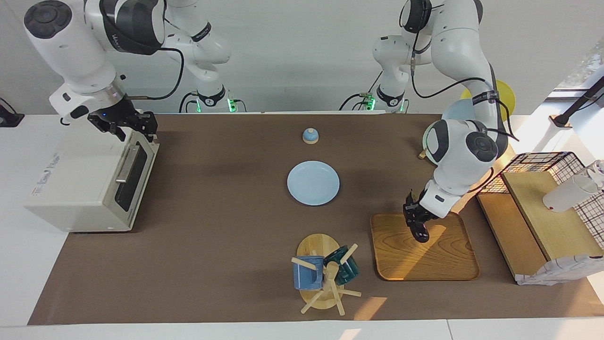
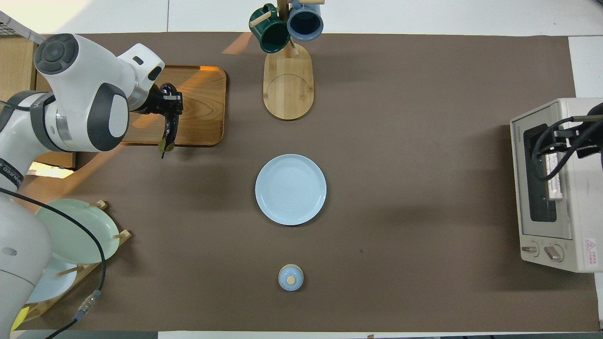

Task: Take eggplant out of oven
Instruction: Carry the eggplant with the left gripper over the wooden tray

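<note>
1. Toaster oven [image 1: 89,189], cream-white, at the right arm's end of the tabletop [image 1: 226,245]. Its dark glass door looks closed against the front. My right claw [image 1: 127,123] sits at the oven's upper front edge, beside the bar handle; its fingers are well apart and still opening. This arm moves slowly.

2. Small blue lidded jar [image 1: 310,136], near the robots' edge, mid-table.

3. Pale blue plate [image 1: 313,182], centre of the tabletop, nothing on it.

4. Mug tree [image 1: 325,278] on an oval wooden base, farther from the robots than the plate; it carries a blue mug [image 1: 307,273] and a dark green mug [image 1: 347,266].

5. Wooden tray [image 1: 424,248], toward the left arm's end. My left claw [image 1: 417,222] hangs over the tray's robot-side edge, closed on the eggplant [image 2: 169,129], glossy and dark, gripped at the thick end with the stem tip pointing toward the robots.

6. Plate rack with a green plate [image 2: 75,230], and a wire basket [image 1: 557,165], at the left arm's end.

Step in hand, by my reckoning: the eggplant is out of the oven and well apart from it; what remains is setting it down. The next move calls for lowering my left claw until the eggplant lies flat on the tray, then spreading the fingers and lifting straight up so it does not roll.
</note>
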